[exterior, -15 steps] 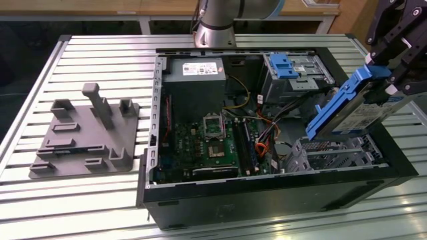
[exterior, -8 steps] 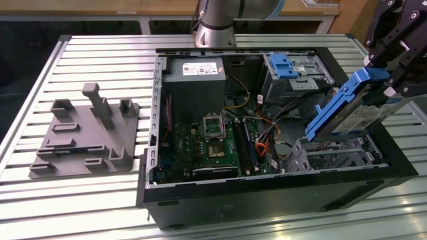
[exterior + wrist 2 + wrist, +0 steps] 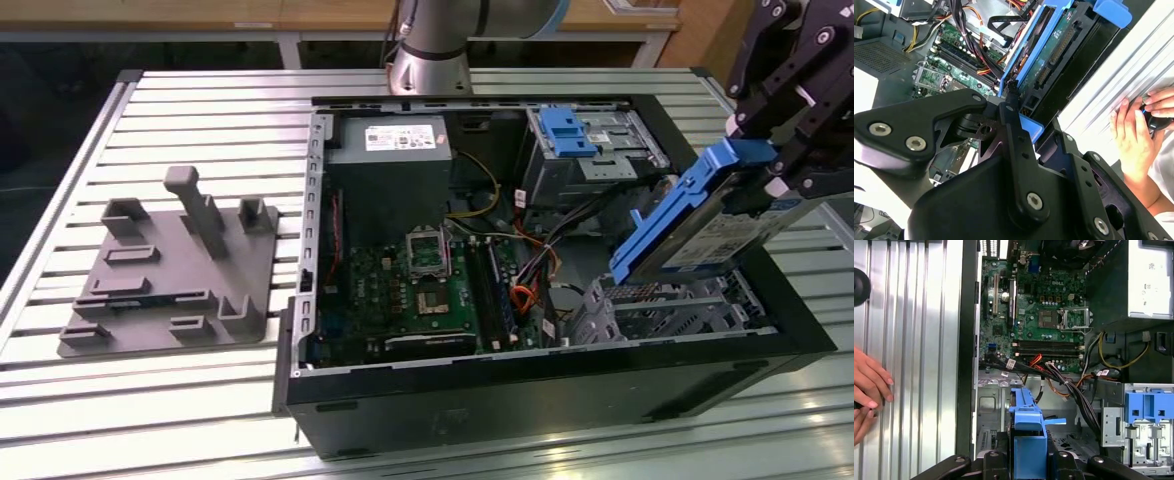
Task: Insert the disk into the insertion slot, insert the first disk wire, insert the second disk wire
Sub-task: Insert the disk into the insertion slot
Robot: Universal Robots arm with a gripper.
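black two-finger gripper clenched on the blue end of the flat silver hard drive in its bright blue plastic carrier, held tilted at three o'clock of the open black computer case in the exterior view. low silver perforated drive cage lies just beneath, at four o'clock (a person's hand is over the slatted table).

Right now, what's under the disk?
The disk, tilted in the gripper, hangs over the insertion slot, the perforated silver cage. The part of the cage directly beneath the disk is covered by it.
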